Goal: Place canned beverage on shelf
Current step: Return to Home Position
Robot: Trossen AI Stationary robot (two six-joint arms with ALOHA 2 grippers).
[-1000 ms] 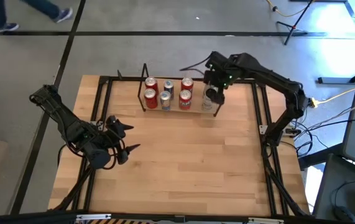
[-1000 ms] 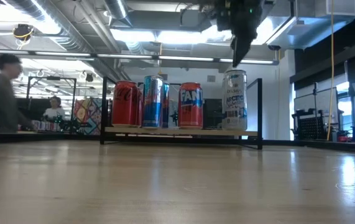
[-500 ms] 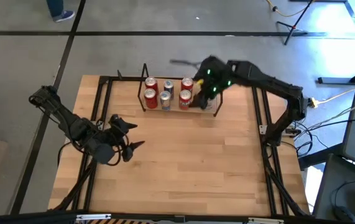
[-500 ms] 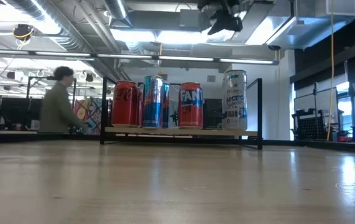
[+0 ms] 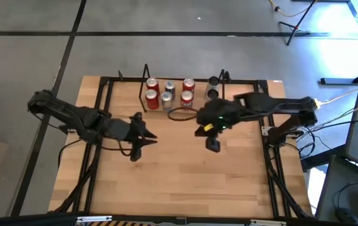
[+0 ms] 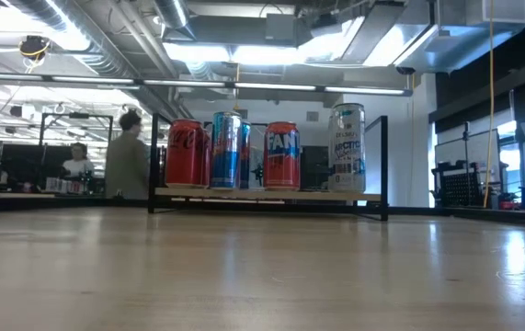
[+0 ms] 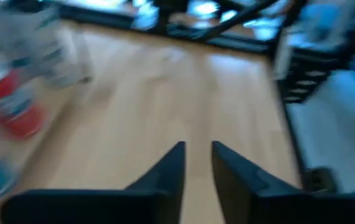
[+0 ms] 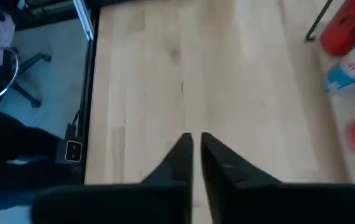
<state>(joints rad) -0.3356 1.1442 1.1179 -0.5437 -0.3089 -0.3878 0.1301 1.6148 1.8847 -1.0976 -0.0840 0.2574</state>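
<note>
The shelf [image 5: 145,81] [image 6: 271,194] stands at the table's far middle, with several cans upright on its wood floor. In the low view a red can [image 6: 186,154], a blue can [image 6: 229,152], another red can [image 6: 281,156] and a tall silver can [image 6: 347,147] stand in a row, the silver one at the right end [image 5: 211,94]. My left gripper [image 5: 145,130] [image 7: 198,146] hovers over the table left of centre, its fingers nearly together with nothing between them. My right gripper [image 5: 212,145] [image 8: 196,135] hovers right of centre, shut and holding nothing, well in front of the shelf.
A dark cable loop [image 5: 180,114] lies just in front of the shelf. Black frame rails [image 5: 100,110] run along the table's left, right and far sides. Bare wood [image 5: 179,182] stretches toward the near edge. A person [image 6: 130,165] stands in the room behind the table.
My right gripper has risen from above the silver can at the shelf's right end and swung toward the near edge, over the table's middle. The can stays upright on the shelf. My left gripper has moved toward the table's right. A person has walked across the room behind.
</note>
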